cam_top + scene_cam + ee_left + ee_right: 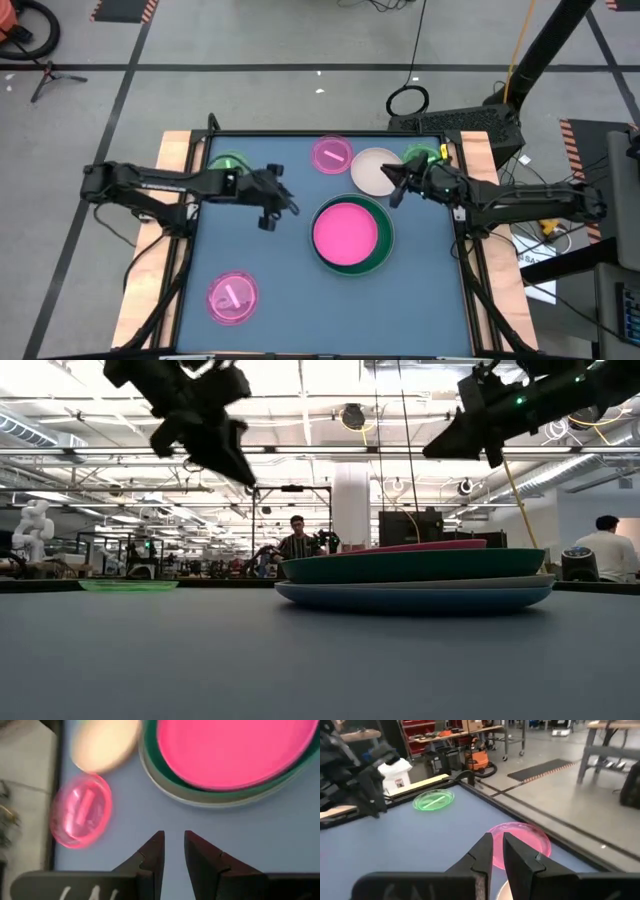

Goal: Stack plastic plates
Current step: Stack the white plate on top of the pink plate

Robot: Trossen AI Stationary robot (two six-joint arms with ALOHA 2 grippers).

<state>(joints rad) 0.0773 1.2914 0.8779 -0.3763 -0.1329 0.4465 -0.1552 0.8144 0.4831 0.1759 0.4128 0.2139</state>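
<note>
Over the table's left half my left gripper (281,203) hangs clear of the surface, holding nothing, its jaws drawn to a narrow slit. Behind that arm, at the far left corner, lies one small translucent green plate (229,164); near the front left lies one small translucent pink plate (233,298). Moving right, a second small translucent pink plate (331,155) sits by the far edge, and just beside it one cream plate (373,171). Right of centre stands the single stack (415,578): a pink plate (346,231) on top, nested in a dark green plate (383,243), with two more rims beneath, a pale one and a blue one, as best I can tell from the low view. My right gripper (397,185) hovers over the cream plate's right edge, empty, jaws nearly closed. Behind that arm, a second green plate (420,156) peeks out at the far right corner. That makes nine plates in sight.
</note>
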